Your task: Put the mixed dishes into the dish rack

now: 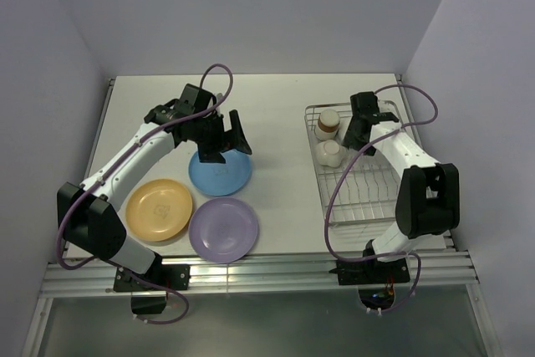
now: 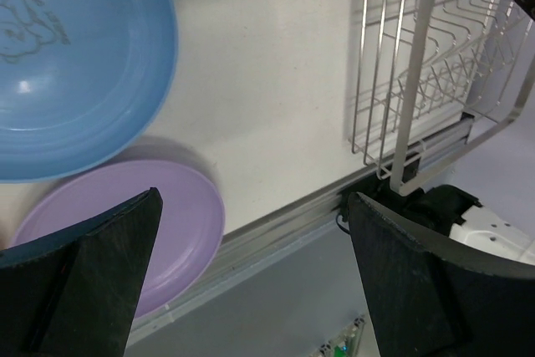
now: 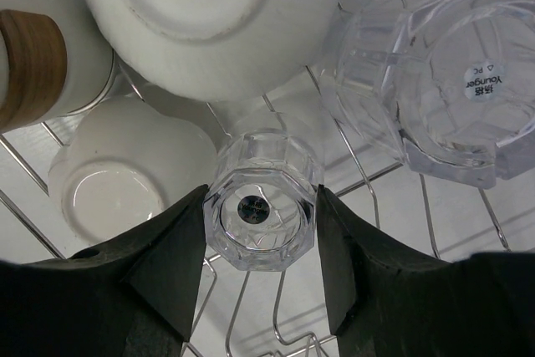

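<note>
My left gripper is open and empty, hovering over the far edge of the blue plate. In the left wrist view its fingers frame the purple plate and the table's front rail. The orange-yellow plate and the purple plate lie flat near the front. My right gripper is shut on a clear glass, base up, inside the dish rack. Next to it in the rack are a second clear glass, an upturned white bowl, a brown-banded cup and a small pale bowl.
The rack stands at the right side of the table, its near half holding only upright prongs. Purple cables loop off both arms. White walls close in the table at the back and sides.
</note>
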`<state>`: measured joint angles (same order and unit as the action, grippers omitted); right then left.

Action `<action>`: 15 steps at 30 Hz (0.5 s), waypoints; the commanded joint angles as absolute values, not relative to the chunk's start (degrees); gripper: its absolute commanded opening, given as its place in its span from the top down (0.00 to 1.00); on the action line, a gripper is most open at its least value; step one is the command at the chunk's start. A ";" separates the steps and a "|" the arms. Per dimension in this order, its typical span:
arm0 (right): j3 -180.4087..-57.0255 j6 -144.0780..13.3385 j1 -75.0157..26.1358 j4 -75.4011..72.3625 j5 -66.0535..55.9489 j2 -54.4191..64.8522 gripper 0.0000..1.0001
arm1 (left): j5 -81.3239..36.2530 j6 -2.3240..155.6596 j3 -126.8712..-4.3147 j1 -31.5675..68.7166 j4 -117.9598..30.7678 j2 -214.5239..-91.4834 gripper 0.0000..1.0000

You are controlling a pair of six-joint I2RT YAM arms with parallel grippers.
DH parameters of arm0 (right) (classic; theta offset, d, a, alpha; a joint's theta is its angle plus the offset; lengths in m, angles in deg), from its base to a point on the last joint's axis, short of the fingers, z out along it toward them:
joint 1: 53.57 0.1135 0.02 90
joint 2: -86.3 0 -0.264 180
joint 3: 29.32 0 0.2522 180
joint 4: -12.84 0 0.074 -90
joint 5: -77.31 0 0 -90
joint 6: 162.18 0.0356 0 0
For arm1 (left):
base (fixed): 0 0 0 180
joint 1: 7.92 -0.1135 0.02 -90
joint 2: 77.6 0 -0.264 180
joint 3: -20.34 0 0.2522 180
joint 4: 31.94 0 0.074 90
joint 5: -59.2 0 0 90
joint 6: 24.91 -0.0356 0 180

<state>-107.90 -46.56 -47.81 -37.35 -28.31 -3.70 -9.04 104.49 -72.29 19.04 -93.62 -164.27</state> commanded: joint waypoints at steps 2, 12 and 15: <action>-109.53 -47.13 -47.15 -38.28 -28.78 -5.90 0.47 | -15.31 100.16 -73.31 18.36 -95.17 -162.58 0.01; -110.84 -46.61 -46.80 -41.79 -29.13 -2.30 0.12 | -20.24 95.86 -69.01 18.35 -94.22 -164.08 0.01; -111.63 -45.73 -46.54 -43.45 -28.43 -0.19 0.11 | -22.35 94.71 -68.57 18.35 -93.95 -165.05 0.01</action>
<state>-108.66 -46.51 -47.22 -40.95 -28.05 -4.09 -19.09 97.64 -68.64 18.45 -94.95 -164.58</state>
